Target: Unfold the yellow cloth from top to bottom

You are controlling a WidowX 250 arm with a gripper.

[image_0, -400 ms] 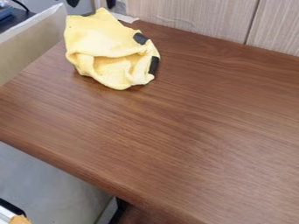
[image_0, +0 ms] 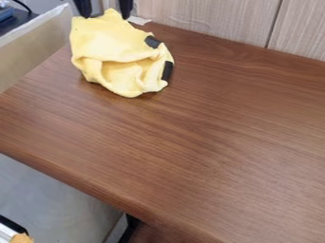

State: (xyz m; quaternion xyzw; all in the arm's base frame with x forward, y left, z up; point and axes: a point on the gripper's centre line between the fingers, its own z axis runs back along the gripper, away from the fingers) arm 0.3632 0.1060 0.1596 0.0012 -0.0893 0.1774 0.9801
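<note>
As I judge the grasp: gripper (image_0: 104,7), one, fingers spread wide, holding nothing, hung by the far peak of the yellow cloth (image_0: 111,40), whose rumpled bulk lies camera-side.

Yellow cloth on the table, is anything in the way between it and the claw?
Nothing visible stands between them. The open claw hangs right at the far end of the yellow cloth, whose peak shows between its two fingers from this angle.
</note>
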